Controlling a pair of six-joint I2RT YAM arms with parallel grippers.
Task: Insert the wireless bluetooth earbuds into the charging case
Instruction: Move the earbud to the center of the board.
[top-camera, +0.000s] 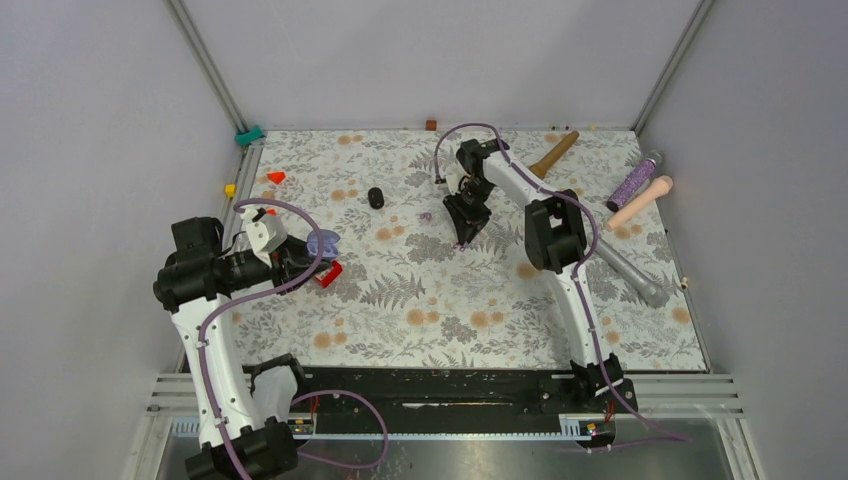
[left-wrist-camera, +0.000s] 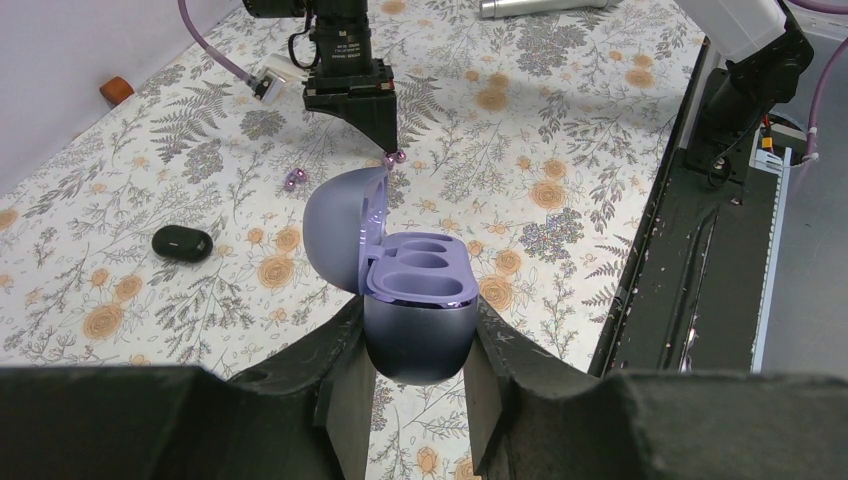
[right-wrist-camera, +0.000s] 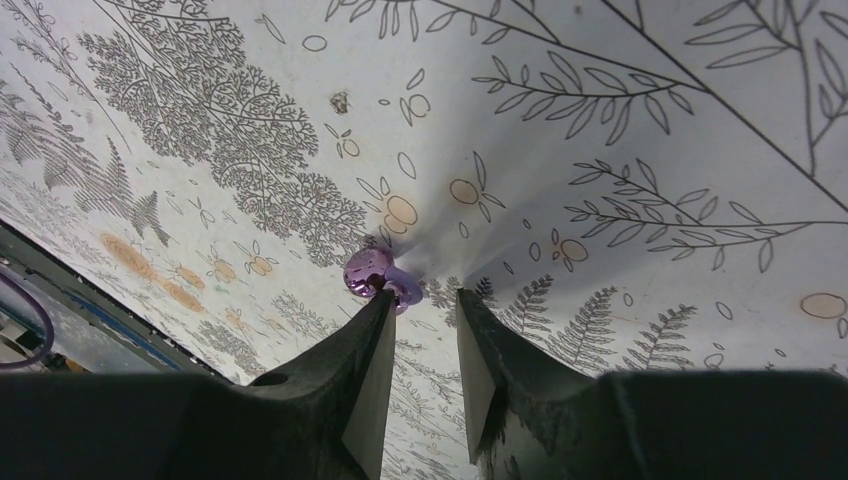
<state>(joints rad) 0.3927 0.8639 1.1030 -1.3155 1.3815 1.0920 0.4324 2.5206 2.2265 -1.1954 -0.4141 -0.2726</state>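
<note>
My left gripper (left-wrist-camera: 420, 345) is shut on the purple charging case (left-wrist-camera: 415, 300), held above the table with its lid open and both wells empty; the case shows in the top view (top-camera: 322, 243). My right gripper (right-wrist-camera: 423, 296) points down at the mat, its fingers slightly apart with nothing between them. One pale purple earbud (right-wrist-camera: 378, 275) lies on the mat touching the outer tip of the left finger; it also shows in the left wrist view (left-wrist-camera: 397, 156). A second purple earbud (left-wrist-camera: 293, 179) lies loose to its left. No black earbuds are in view.
A black oval pod (top-camera: 375, 197) lies on the mat behind the middle. A red piece (top-camera: 328, 273) sits by the left gripper. A brown handle (top-camera: 553, 153), a glittery purple cylinder (top-camera: 634, 180), a pink cylinder (top-camera: 640, 201) and a silver tube (top-camera: 630, 268) lie at the right.
</note>
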